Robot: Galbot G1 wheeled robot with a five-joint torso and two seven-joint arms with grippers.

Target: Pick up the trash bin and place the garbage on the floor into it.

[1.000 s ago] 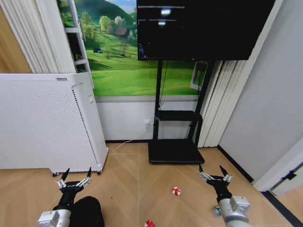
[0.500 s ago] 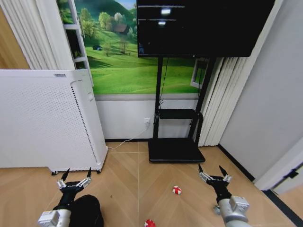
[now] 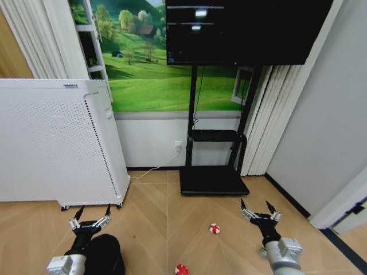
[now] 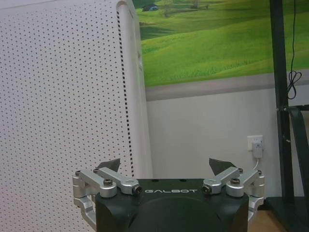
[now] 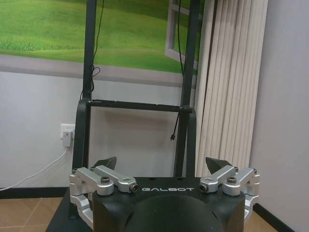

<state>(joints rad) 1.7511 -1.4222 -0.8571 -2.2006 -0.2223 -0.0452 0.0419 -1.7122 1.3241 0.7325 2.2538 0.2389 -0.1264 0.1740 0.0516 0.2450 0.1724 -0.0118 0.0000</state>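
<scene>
The trash bin, black mesh, stands on the floor at the lower left of the head view, just under and behind my left gripper. That gripper is open and empty, and in the left wrist view my left gripper faces the white cabinet. One red-and-white piece of garbage lies on the floor left of my right gripper. Another piece of garbage lies at the bottom edge. The right gripper is open, empty and held above the floor.
A white perforated cabinet on castors fills the left side. A black TV stand base sits against the back wall with a cable and outlet beside it. Wooden floor spreads between the arms; a grey wall closes the right.
The whole head view has shifted a little, with the room sliding upward in the picture, so the camera moved. Both grippers hold the same open pose.
</scene>
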